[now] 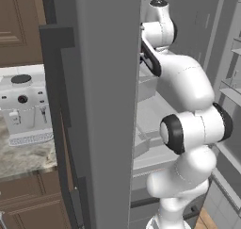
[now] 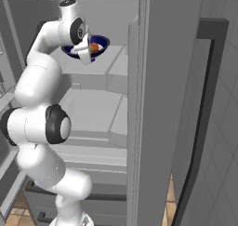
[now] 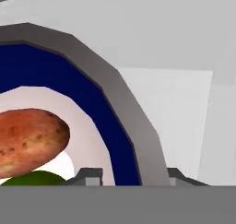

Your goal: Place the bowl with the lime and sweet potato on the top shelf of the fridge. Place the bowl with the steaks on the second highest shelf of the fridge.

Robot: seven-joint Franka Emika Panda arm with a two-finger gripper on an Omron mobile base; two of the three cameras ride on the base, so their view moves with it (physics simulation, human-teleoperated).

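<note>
A dark blue bowl (image 2: pixel 101 43) with a grey rim (image 3: pixel 115 94) is inside the fridge (image 2: pixel 167 104), just over the top shelf (image 2: pixel 114 58). Whether it touches the shelf I cannot tell. In the bowl lie the orange-red sweet potato (image 3: pixel 30 140) and, below it, the green lime (image 3: pixel 34 178). The sweet potato (image 2: pixel 95 47) also shows as an orange spot from the right base. My gripper (image 3: pixel 133 177) is shut on the bowl's rim, one fingertip (image 3: pixel 90 174) inside the bowl and the other outside. From the right base the gripper (image 2: pixel 86 53) is at the bowl's near left edge. The bowl with the steaks is out of view.
An open grey fridge door (image 1: pixel 103 105) stands left of my arm, another door (image 2: pixel 204 127) to the right. Lower shelves (image 2: pixel 93 109) and drawers lie beneath the bowl. A white coffee machine (image 1: pixel 26 110) sits on the stone counter (image 1: pixel 23 157) under brown cabinets (image 1: pixel 19 25).
</note>
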